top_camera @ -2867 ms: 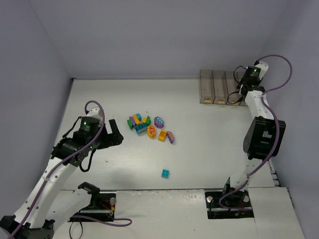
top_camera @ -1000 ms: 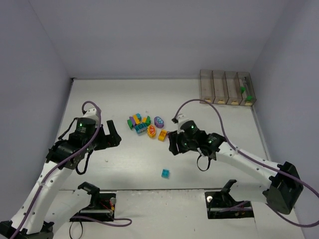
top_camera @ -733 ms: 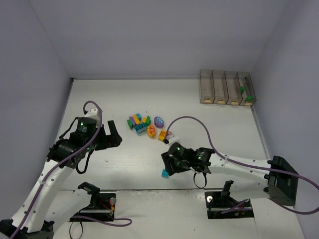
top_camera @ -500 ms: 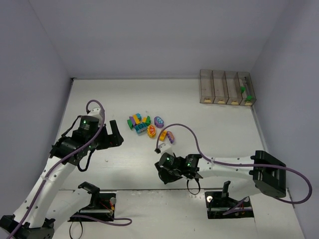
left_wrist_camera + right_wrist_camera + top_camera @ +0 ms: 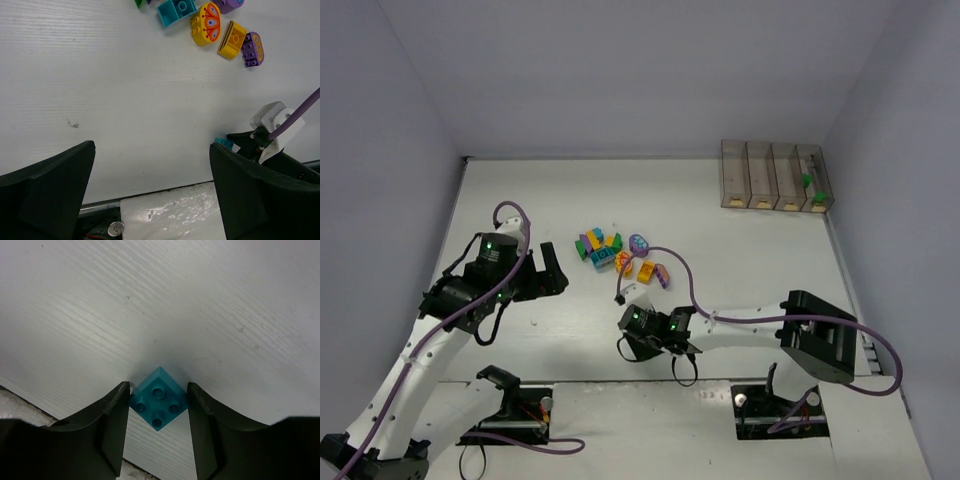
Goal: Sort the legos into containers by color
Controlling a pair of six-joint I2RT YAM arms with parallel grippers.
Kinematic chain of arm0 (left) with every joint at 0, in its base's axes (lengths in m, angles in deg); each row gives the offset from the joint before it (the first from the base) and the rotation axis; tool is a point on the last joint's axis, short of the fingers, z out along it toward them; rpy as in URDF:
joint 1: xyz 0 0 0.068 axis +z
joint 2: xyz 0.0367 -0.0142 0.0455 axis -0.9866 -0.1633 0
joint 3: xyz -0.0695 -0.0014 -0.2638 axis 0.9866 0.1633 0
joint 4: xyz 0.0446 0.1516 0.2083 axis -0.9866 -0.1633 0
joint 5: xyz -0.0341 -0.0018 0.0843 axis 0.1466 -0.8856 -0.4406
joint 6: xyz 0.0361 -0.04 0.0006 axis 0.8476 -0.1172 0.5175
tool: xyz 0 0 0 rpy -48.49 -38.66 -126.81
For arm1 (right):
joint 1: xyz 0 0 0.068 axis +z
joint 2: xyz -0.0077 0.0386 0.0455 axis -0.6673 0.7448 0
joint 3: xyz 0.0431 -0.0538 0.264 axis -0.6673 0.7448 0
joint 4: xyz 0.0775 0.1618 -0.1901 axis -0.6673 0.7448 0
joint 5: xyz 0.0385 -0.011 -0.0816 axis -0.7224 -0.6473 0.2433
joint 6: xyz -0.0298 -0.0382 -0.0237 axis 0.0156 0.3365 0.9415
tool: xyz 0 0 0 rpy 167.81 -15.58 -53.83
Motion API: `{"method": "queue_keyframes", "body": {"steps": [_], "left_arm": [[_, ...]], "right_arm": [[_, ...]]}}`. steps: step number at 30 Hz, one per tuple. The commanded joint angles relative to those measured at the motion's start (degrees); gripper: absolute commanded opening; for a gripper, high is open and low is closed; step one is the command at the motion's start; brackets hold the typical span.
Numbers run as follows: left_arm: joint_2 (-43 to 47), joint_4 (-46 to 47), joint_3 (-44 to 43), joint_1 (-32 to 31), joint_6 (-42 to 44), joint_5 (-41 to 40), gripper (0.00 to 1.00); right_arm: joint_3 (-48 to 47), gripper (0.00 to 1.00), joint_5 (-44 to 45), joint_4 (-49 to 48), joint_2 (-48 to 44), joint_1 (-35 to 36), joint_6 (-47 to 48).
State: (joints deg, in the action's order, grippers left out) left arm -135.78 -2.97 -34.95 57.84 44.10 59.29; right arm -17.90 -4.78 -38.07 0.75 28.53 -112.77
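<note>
Far from the containers (image 5: 734,180), right end effector (image 5: 158,394) pinches a four-studded teal brick (image 5: 158,405); left end effector (image 5: 151,147) gapes; rightmost smoky bin (image 5: 819,168) holds a green brick (image 5: 806,180).

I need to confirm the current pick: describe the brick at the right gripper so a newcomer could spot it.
Start at the near side of the table, below the main pile of bricks. There the right gripper pinches a teal brick by two opposite corners. It is square, four-studded, and lies alone, apart from the pile.
</note>
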Motion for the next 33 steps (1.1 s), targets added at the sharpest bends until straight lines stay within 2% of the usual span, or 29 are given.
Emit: {"method": "queue_keyframes", "body": {"steps": [1,2,3,5,8,12,13,15,16,18,19,24,25,33], "left_arm": [[0.31,1.00,-1.46,0.18,1.00,-0.01,0.90],[0.22,1.17,-1.37,0.18,1.08,-0.10,0.90],[0.22,1.26,-1.20,0.18,1.00,-0.10,0.90],[0.22,1.53,-1.02,0.18,1.17,-0.27,0.90],[-0.31,2.05,-0.84,0.18,1.35,-0.54,0.90],[-1.01,2.41,-0.93,0.18,1.26,-0.80,0.90],[-1.19,2.67,-0.76,0.18,1.17,-0.80,0.90],[-1.19,3.11,-0.49,0.26,0.74,-0.71,0.90],[-1.19,3.54,-0.14,0.26,0.56,-0.63,0.90],[-1.19,3.90,0.03,0.26,0.03,-0.27,0.90],[-1.27,4.34,0.38,0.18,-0.14,-0.10,0.90],[-1.63,5.13,1.00,0.26,-0.76,-1.32,0.90],[-2.15,5.48,0.83,0.26,-1.02,-1.76,0.90],[-2.86,7.24,0.30,0.26,-1.11,-3.96,0.90]], "right_arm": [[0.10,0.26,-0.42,1.06,1.48,0.01,-0.49],[0.28,0.21,-0.60,0.97,1.04,-0.16,-0.66],[0.37,0.10,-0.60,1.06,0.69,-0.25,-0.66],[-0.07,0.00,-0.34,1.24,-0.36,-1.04,-0.32],[-3.05,0.00,0.71,2.64,-2.56,-5.08,0.74],[-8.58,0.00,5.28,4.84,-7.04,-15.26,5.12],[-9.73,0.00,5.81,4.84,-7.83,-21.29,6.36],[-13.77,0.00,6.87,4.93,-9.24,-28.34,10.56],[-15.35,0.00,7.39,4.84,-9.16,-34.90,11.80],[-20.53,0.00,8.80,4.75,-8.20,-41.62,14.18],[-22.38,0.00,9.15,4.75,-6.10,-48.09,15.23],[-34.40,0.00,8.45,2.12,2.95,-62.46,17.35],[-40.26,0.00,6.71,1.51,10.37,-68.40,19.01],[-57.18,0.01,3.27,0.88,27.21,-76.45,23.94]]}}
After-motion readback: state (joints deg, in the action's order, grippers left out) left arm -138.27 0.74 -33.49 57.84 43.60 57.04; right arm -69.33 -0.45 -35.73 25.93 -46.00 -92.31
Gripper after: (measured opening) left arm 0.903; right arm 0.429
